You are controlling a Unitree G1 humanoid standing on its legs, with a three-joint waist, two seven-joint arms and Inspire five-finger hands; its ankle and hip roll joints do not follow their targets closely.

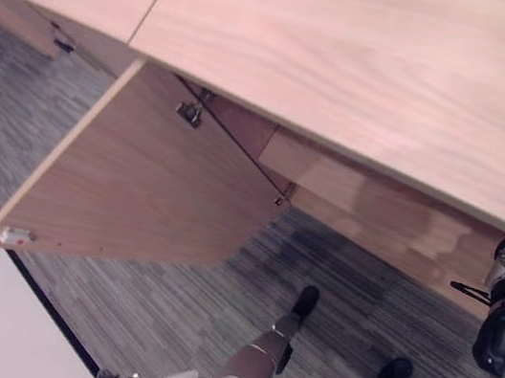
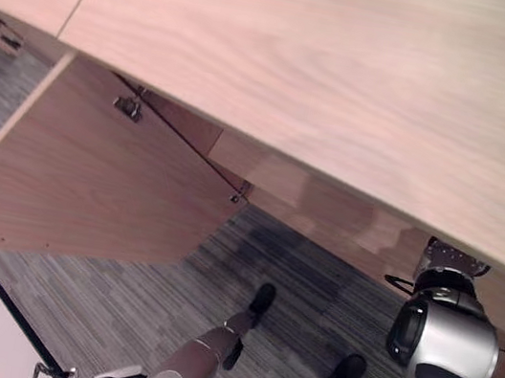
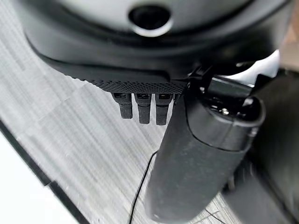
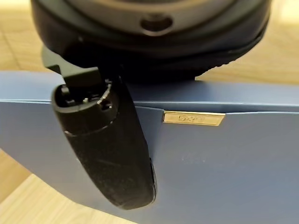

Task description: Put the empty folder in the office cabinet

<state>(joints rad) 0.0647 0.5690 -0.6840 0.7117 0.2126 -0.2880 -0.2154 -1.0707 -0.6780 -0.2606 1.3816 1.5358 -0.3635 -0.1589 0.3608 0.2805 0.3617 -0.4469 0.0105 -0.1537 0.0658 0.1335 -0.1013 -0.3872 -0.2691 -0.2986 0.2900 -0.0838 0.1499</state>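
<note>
**Right hand pinches blue folder at open cabinet**

The right hand (image 4: 110,154) clamps its thumb over a flat blue folder (image 4: 224,172) bearing a small gold label (image 4: 193,118), above light wood. The left hand (image 3: 140,100) hangs over grey carpet (image 1: 164,310), fingers spread, holding nothing. The office cabinet (image 1: 370,63) door (image 1: 147,181) stands open; its interior is hidden.

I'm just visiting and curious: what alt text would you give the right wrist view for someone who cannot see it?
The robot's dark right hand holds a blue folder, its thumb pressed flat across the folder's face. A small gold label sits near the folder's upper edge, and light wood shows behind and below it.
</note>
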